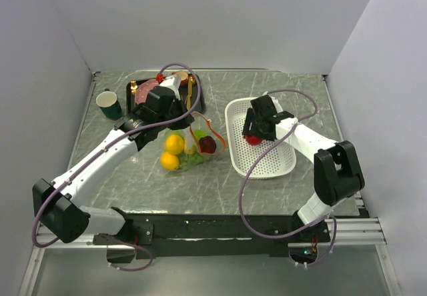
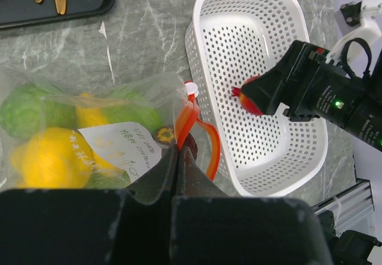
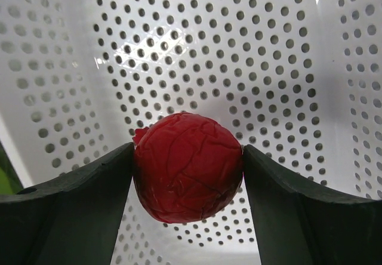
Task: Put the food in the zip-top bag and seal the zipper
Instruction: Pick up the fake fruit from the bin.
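Where zip-top bag (image 2: 113,148) lies, mouth facing basket (image 2: 262,50)

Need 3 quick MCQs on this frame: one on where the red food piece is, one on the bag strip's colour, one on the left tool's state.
1. Where is the red food piece?
A. in the left tool
B. inside the zip-top bag
C. between the right tool's open fingers, at the white basket

2. What colour is the zipper?
A. orange-red
B. blue
C. black

3. The left tool is:
A. wide open
B. shut on the zip-top bag at its mouth
C. out of view

Key:
1 C: the right wrist view shows it between the open fingers, with the perforated basket behind.
2 A: the strip along the mouth shows orange-red in the left wrist view.
3 B: its fingers meet on the plastic right at the zipper.
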